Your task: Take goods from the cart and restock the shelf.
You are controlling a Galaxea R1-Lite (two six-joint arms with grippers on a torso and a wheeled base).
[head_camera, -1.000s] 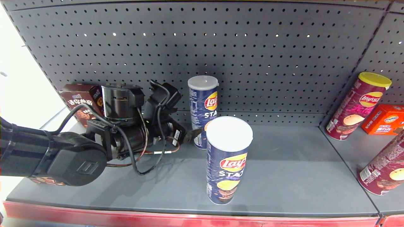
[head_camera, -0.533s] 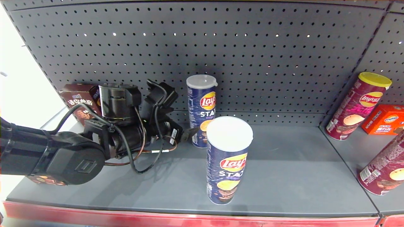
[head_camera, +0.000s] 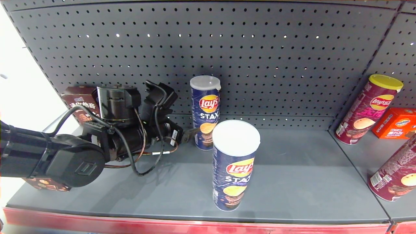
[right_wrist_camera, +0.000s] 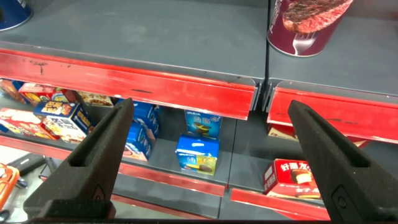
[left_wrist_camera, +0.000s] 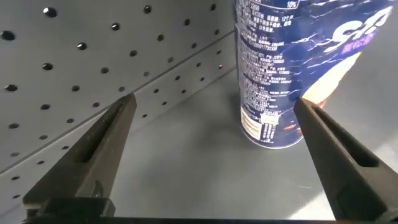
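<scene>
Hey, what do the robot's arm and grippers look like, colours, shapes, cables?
The left arm is matte black, with rounded joint housings, one embossed with a rectangle, and a cylindrical wrist module. Black and reddish cables loop loosely around the wrist. The left gripper and right gripper each have two flat, dark grey fingers tapering to blunt tips.

a yellow-lidded maroon can (head_camera: 369, 109) sits just beside an orange box (head_camera: 396, 123), well apart from a brown cookie box (head_camera: 77, 100).
</scene>
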